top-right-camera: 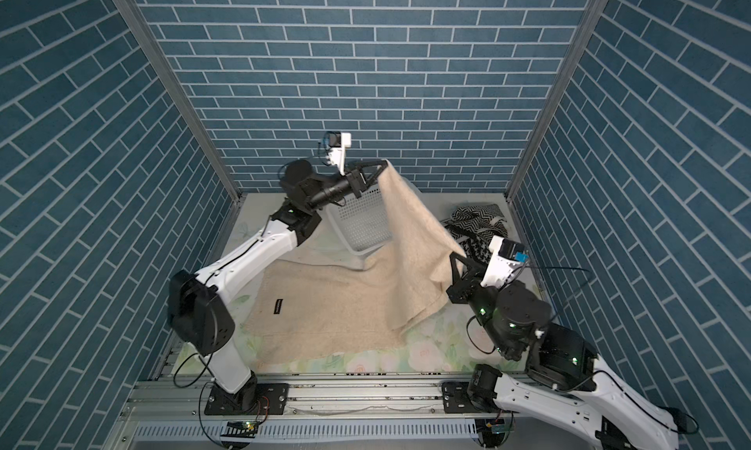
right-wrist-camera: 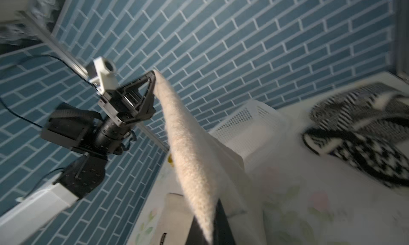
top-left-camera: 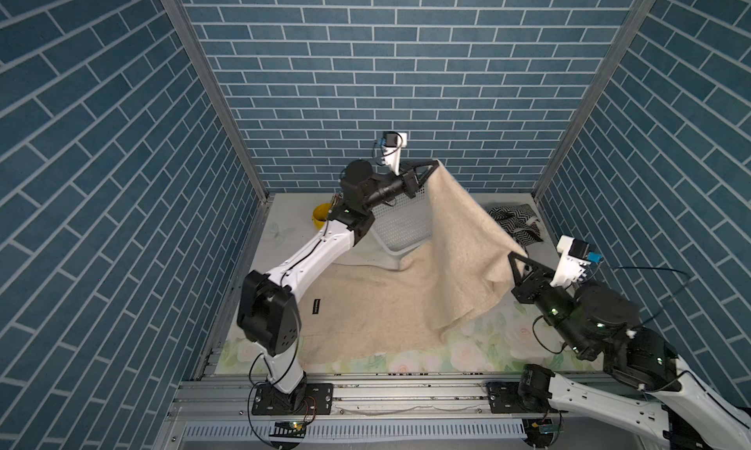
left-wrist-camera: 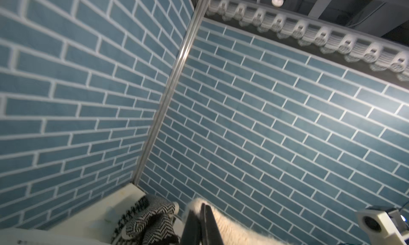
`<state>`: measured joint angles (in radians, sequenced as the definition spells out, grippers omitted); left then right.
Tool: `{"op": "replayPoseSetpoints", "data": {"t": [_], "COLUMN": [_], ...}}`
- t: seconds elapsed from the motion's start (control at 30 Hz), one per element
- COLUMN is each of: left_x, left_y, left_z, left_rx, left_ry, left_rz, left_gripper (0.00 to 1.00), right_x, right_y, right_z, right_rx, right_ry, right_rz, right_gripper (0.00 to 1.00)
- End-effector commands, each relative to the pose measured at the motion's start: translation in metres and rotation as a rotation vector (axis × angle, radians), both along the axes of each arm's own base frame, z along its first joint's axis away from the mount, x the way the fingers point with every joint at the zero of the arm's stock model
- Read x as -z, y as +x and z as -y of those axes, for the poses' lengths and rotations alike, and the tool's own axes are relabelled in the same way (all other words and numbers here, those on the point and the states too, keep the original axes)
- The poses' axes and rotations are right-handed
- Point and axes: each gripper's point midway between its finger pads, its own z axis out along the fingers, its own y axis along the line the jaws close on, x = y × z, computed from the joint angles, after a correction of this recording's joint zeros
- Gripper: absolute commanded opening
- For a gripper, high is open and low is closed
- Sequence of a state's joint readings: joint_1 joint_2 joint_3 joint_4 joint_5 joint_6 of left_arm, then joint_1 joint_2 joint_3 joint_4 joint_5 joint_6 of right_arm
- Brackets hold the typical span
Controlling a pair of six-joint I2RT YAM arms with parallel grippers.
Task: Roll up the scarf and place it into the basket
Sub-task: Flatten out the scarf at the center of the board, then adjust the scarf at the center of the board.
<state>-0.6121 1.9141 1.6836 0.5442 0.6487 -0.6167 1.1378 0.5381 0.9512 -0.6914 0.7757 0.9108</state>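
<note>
Hung pinched between the closed jaws of the left gripper (top-left-camera: pixel 438 163), upper centre, and the right gripper (top-left-camera: pixel 513 257), centre right: fuzzy beige scarf (top-left-camera: pixel 459 241), held edge slanting down-right, long axis trailing lower left, flat on the table (top-left-camera: pixel 487 346). Partly hid the white perforated basket (top-left-camera: pixel 400 220).

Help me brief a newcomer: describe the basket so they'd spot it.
Just before the middle of the blue brick back wall, the basket sits partly behind the lifted beige scarf. Its white perforated walls set it apart from the yellow bucket on one side and the black-and-white cloth on the other.
</note>
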Motion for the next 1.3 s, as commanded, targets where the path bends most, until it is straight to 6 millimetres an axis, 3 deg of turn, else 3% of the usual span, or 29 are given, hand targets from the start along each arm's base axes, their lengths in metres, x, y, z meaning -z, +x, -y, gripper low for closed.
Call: {"op": "replayPoseSetpoints", "data": {"t": [0.0, 0.13, 0.27, 0.37, 0.5, 0.63, 0.77, 1.0, 1.07, 1.1, 1.13, 1.17, 1.2, 1.27], "left_x": [0.01, 0.029, 0.031, 0.038, 0.063, 0.067, 0.059, 0.08, 0.087, 0.088, 0.085, 0.081, 0.072, 0.043], "left_y": [0.002, 0.014, 0.026, 0.035, 0.041, 0.047, 0.053, 0.061, 0.066, 0.068, 0.068, 0.068, 0.067, 0.064], "left_z": [0.053, 0.114, 0.137, 0.137, 0.14, 0.14, 0.137, 0.137, 0.135, 0.133, 0.131, 0.128, 0.124, 0.109], "left_rx": [0.07, 0.144, 0.146, 0.119, 0.113, 0.11, 0.083, 0.069, 0.056, 0.053, 0.053, 0.052, 0.05, 0.052], "left_ry": [-0.038, -0.028, -0.076, -0.108, -0.104, -0.154, -0.213, -0.275, -0.311, -0.34, -0.368, -0.393, -0.424, -0.488], "left_rz": [0.047, 0.016, 0.029, 0.024, -0.007, -0.015, 0.004, -0.034, -0.063, -0.068, -0.068, -0.061, -0.046, 0.0], "left_gripper": [0.0, 0.0, 0.0, 0.0, 0.0, 0.0, 0.0, 0.0, 0.02, 0.19, 0.51, 0.77, 0.89, 0.95], "right_x": [0.052, 0.075, 0.069, 0.048, 0.026, 0.029, 0.028, 0.052, 0.057, 0.06, 0.063, 0.065, 0.067, 0.069], "right_y": [-0.004, -0.014, -0.019, -0.02, -0.022, -0.03, -0.032, -0.025, -0.024, -0.023, -0.023, -0.023, -0.023, -0.022], "right_z": [0.056, 0.091, 0.116, 0.131, 0.15, 0.169, 0.174, 0.153, 0.148, 0.146, 0.144, 0.143, 0.142, 0.14], "right_rx": [0.276, 0.418, 0.495, 0.549, 0.606, 0.67, 0.688, 0.652, 0.645, 0.639, 0.636, 0.634, 0.632, 0.633], "right_ry": [0.039, 0.038, 0.057, 0.089, 0.088, 0.109, 0.107, 0.083, 0.082, 0.079, 0.076, 0.074, 0.071, 0.06], "right_rz": [-0.125, -0.181, -0.153, -0.088, -0.013, 0.013, 0.025, -0.069, -0.093, -0.104, -0.116, -0.123, -0.128, -0.134], "right_gripper": [0.0, 0.0, 0.0, 0.0, 0.0, 0.0, 0.0, 0.0, 0.09, 0.17, 0.26, 0.34, 0.39, 0.45]}}
